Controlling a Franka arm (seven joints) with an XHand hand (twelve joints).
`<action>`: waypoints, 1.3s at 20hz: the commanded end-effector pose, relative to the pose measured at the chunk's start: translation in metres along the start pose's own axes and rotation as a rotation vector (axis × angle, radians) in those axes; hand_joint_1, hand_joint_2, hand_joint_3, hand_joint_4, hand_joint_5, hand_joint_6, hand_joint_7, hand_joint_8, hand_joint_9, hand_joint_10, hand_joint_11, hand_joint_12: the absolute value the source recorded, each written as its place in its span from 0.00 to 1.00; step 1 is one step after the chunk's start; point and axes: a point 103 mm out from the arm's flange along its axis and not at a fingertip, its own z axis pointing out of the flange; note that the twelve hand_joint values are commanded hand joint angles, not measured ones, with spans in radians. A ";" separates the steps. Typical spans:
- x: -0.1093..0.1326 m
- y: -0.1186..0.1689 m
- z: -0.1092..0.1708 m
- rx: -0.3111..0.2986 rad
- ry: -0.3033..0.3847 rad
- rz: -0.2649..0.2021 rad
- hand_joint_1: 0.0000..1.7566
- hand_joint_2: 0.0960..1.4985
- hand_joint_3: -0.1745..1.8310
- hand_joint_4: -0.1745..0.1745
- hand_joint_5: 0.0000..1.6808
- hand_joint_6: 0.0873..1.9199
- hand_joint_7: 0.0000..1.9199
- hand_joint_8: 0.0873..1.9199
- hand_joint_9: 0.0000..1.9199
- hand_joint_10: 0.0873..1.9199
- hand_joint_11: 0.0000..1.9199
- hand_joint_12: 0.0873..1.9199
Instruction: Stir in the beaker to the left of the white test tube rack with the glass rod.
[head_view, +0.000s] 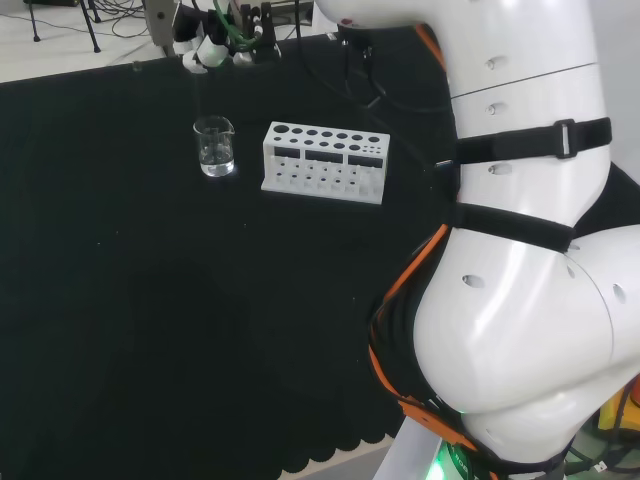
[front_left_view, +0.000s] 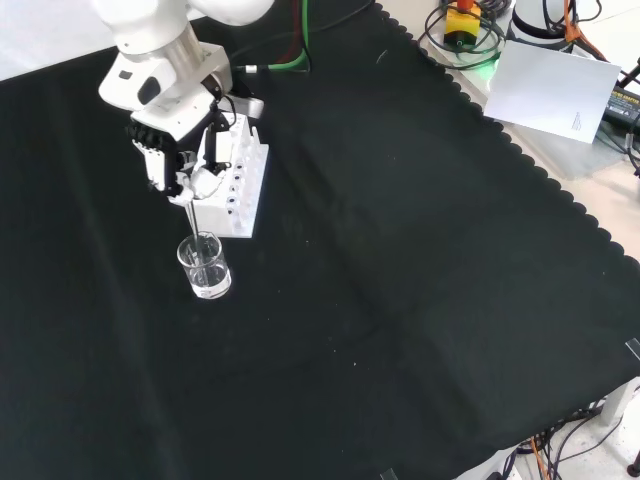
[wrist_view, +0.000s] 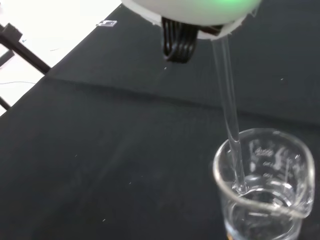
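hand curled round glass rod, tip in beaker.

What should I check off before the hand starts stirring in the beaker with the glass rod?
1. Glass rod held by the hand: ok, fingers curled round it.
2. Rod tip inside the beaker: ok in the wrist view.
3. Liquid in the beaker: ok, a clear liquid shows low in it.
4. Beaker upright on the black cloth: ok.
5. Beaker apart from the white test tube rack: ok, a gap shows in the head view.
6. Rod tip touching the beaker's bottom: cannot tell.
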 end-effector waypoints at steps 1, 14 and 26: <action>-0.036 -0.003 -0.002 0.012 -0.006 0.038 0.74 0.43 0.47 0.00 0.62 0.41 0.60 0.62 0.89 0.47 0.92 0.41; -0.035 -0.048 -0.004 0.000 -0.026 0.058 0.74 0.43 0.47 0.00 0.62 0.40 0.60 0.62 0.89 0.47 0.92 0.41; 0.029 -0.030 -0.003 0.021 -0.021 -0.027 0.74 0.43 0.47 0.00 0.63 0.40 0.60 0.62 0.89 0.47 0.92 0.41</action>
